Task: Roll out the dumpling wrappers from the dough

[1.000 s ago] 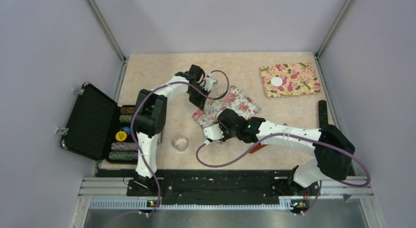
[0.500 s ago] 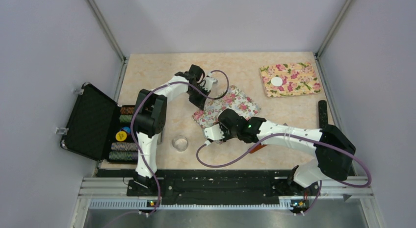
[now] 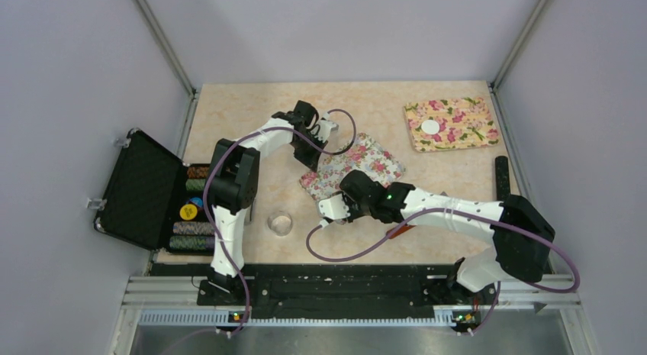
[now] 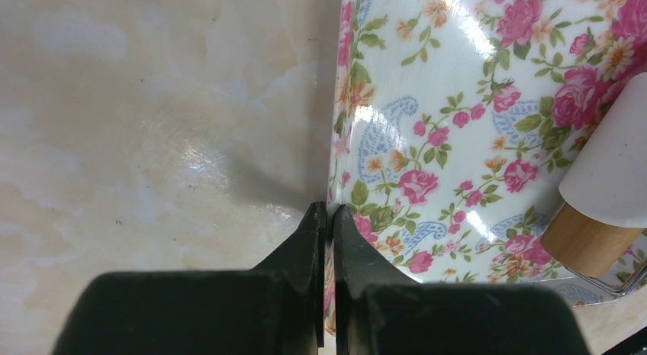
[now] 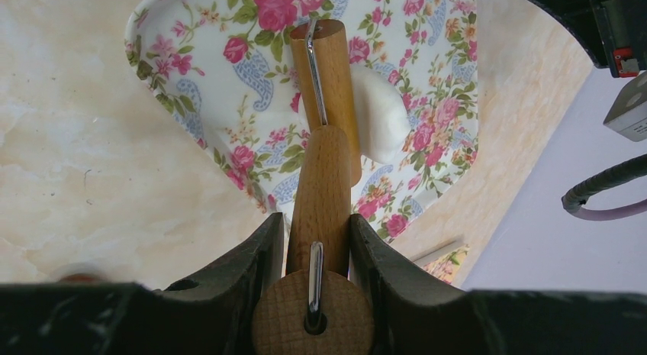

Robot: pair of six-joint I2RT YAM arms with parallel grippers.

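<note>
Fingers of your right gripper [image 5: 314, 221] are clamped on the wooden handle of the roller [image 5: 320, 191], one on each side. This sets the drum [image 5: 333, 88] out ahead of the wrist, lying across the near floral mat [image 5: 191, 80]. Gripping along the handle should let you push and pull the drum across the line of the forearm.

Your left gripper [image 4: 326, 214] is pinched tight on an edge of the same mat, its jaws meeting on the thin sheet. I read that as an anchor, so the mat will not slide on the smooth table [image 4: 137, 103] while you roll.

The dough [image 5: 384, 114] sits on that mat, touching the drum's right side. It is a smooth, white, rounded lump, thick and not flattened into a disc. Whether the drum bears on its edge or only lies alongside it is hard to tell from this angle.

Well apart, on the second floral mat [image 3: 465, 137] at the far right of the table, one dumpling wrapper [image 3: 431, 127] lies thin, flat and round.
</note>
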